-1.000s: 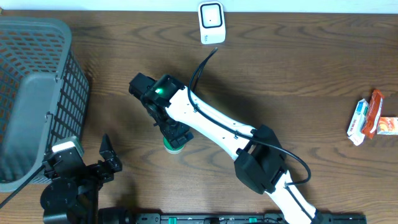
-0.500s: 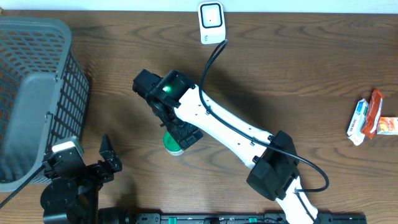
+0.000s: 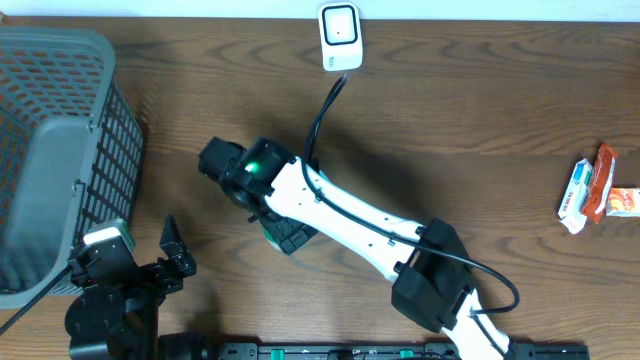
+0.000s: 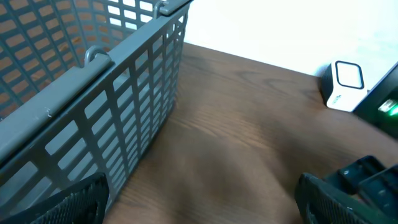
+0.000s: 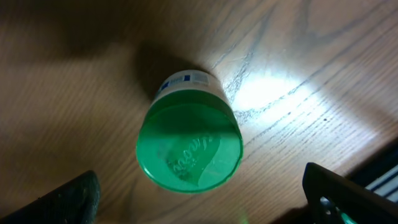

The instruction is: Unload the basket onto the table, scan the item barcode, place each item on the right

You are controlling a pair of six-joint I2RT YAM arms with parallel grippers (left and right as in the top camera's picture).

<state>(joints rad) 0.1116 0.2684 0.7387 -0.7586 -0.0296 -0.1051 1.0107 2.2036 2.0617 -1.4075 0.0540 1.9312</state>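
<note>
1. The right gripper [image 5: 208, 198] hangs with its fingers spread wide and holds nothing.
2. Straight below it, between the two fingers [image 5: 68, 199] and touching neither, a jar [image 5: 189, 146] with a green lid stands upright on the wooden table [image 3: 480, 110]. A strip of its white and blue label shows past the lid.
3. The left gripper [image 4: 202, 202] sits to the left of the right one, also wide open and empty.
4. A grey basket [image 4: 93, 93] stands just beside the left gripper, on its left.
5. A white scanner [image 3: 340, 37] sits at the table's far edge, well beyond the right gripper.
6. Snack packets [image 3: 595, 190] lie far off to the right.
</note>
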